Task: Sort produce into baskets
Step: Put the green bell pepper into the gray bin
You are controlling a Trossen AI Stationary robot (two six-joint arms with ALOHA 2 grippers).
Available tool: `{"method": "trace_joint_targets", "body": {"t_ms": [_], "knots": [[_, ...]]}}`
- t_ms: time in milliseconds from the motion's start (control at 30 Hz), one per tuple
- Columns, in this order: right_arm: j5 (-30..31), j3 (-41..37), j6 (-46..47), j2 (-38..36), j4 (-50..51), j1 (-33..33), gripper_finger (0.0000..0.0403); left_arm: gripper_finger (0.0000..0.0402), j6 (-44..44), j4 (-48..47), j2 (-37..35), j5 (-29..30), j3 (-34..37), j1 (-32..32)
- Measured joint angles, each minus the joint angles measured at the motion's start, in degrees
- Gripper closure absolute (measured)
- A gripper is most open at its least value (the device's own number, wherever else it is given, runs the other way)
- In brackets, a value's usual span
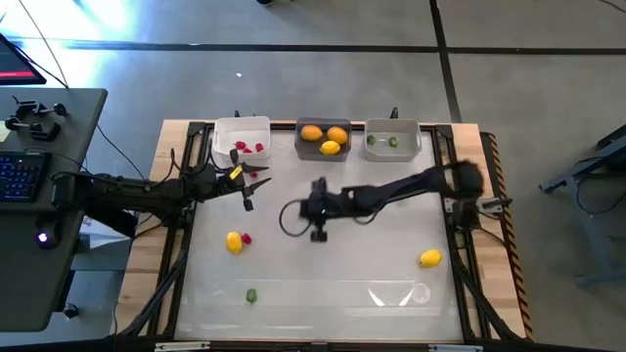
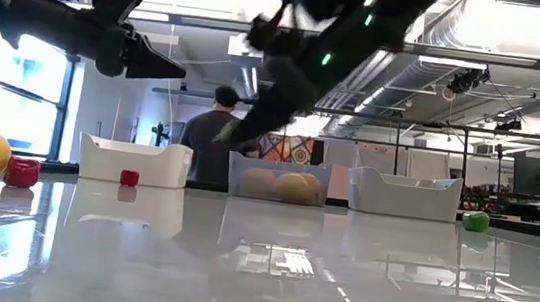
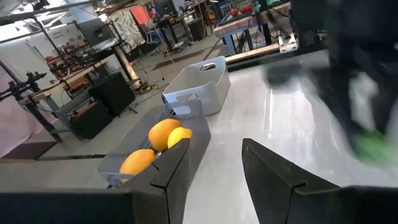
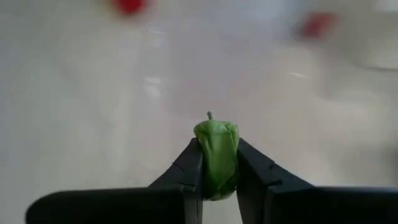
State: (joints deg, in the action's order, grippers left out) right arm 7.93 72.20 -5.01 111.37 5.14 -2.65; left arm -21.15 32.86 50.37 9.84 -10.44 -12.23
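Observation:
Three baskets stand along the far edge: the white one (image 1: 242, 140) with red berries, the dark grey one (image 1: 325, 140) with orange and yellow fruits, the light grey one (image 1: 392, 140) with green bits. My right gripper (image 1: 311, 213) hangs over the table's middle, shut on a small green piece (image 4: 216, 140). In front of the white basket my left gripper (image 1: 252, 186) is open and holds nothing. On the table lie a yellow fruit (image 1: 234, 242) beside a red berry (image 1: 245, 238), another yellow fruit (image 1: 430, 258) and a green bit (image 1: 251, 294). My right gripper pinches the green piece by its two sides (image 4: 211, 165) between the two fingers. Its stemmed end (image 4: 210, 117) sticks out past the fingertips. The fingers slant down toward the table, and the piece is lifted clear of the surface.
A red berry (image 2: 129, 178) lies on the table in front of the white basket. The white tabletop (image 1: 333, 284) has a black frame around it. A desk with a keyboard (image 1: 20, 176) stands off the table's left. A person (image 2: 213, 135) stands in the room beyond the baskets.

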Motion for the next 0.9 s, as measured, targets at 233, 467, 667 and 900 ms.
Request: {"method": "trace_joint_targets", "body": {"t_ms": [233,467,667,900], "knots": [[17.5,0.0,6.6,-15.5,20.5,7.2,0.0358,0.0271,0.0,-0.1,0.0,0.2,0.0,-1.9],[23.4,0.0,14.6,-20.8,35.2,21.3,0.0357,0.0271,0.0,-0.1,0.0,0.2,0.0,-4.1],[18.9,-8.3,15.0,-20.7,29.3,33.7,0.0356,0.0271,1.7,-1.2,0.0,0.0,0.0,-5.1],[8.8,-20.9,14.3,-20.7,13.5,43.7,0.0355,0.0271,2.6,-1.8,0.0,0.0,0.0,-5.0]]}}
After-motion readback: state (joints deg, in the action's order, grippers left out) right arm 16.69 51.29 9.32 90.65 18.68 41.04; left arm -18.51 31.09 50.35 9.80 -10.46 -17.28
